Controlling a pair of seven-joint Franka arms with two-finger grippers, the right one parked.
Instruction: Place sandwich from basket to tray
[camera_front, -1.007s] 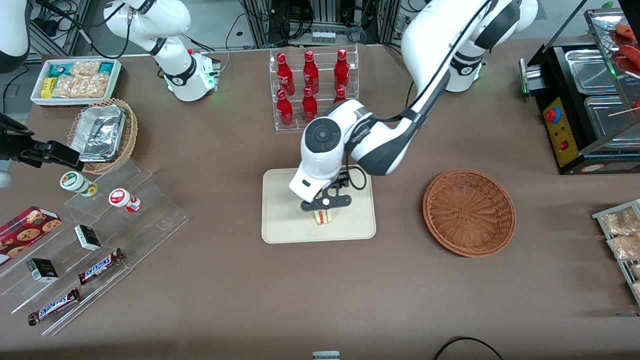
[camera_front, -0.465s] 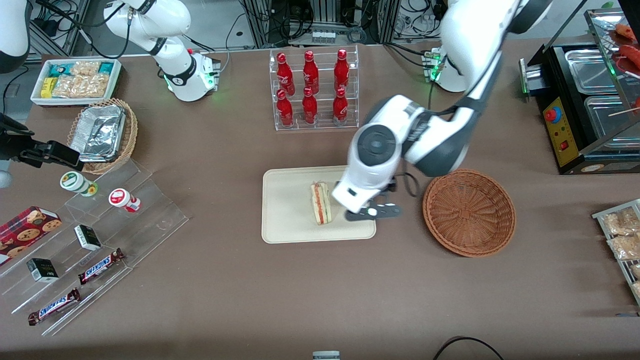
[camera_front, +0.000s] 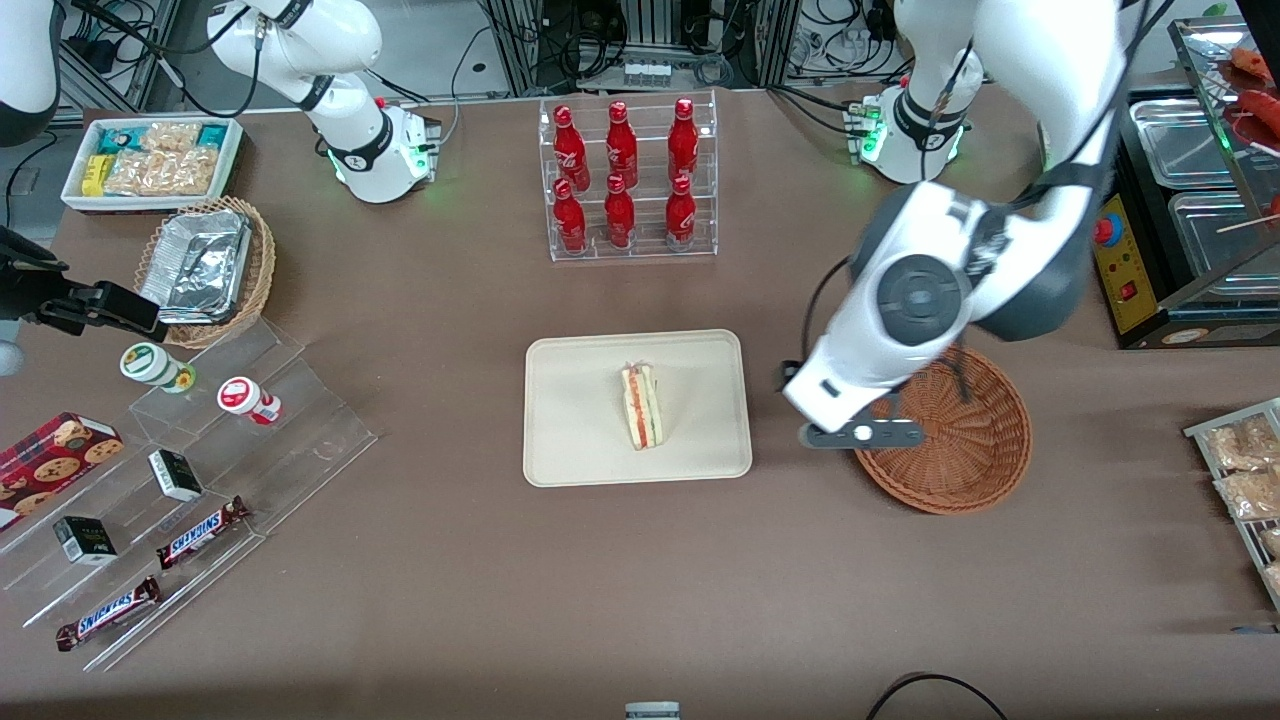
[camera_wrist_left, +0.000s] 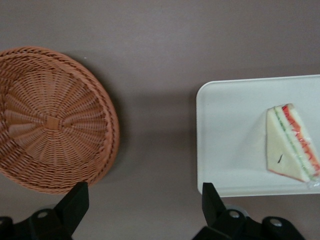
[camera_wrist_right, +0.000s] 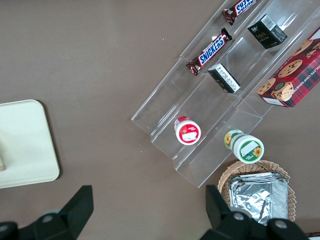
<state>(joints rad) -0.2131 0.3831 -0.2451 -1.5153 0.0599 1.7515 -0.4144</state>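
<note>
The cream tray (camera_front: 580, 420) lay in the middle of the brown table, and the sandwich (camera_front: 643, 405) rested on it near its centre, cut edge with red and green layers showing. Between tray and basket hung the left gripper (camera_front: 862, 435), its fingers (camera_wrist_left: 75, 201) spread wide apart and holding nothing, above bare tabletop. The reddish-brown wicker basket (camera_front: 965, 455) sat toward the working arm's end, partly covered by the arm.

Pale sandwich (camera_front: 642, 406) striped red and green, cream tray (camera_front: 580, 420), reddish-brown woven basket (camera_front: 975, 455), black gripper (camera_wrist_left: 145, 202) fingers.
</note>
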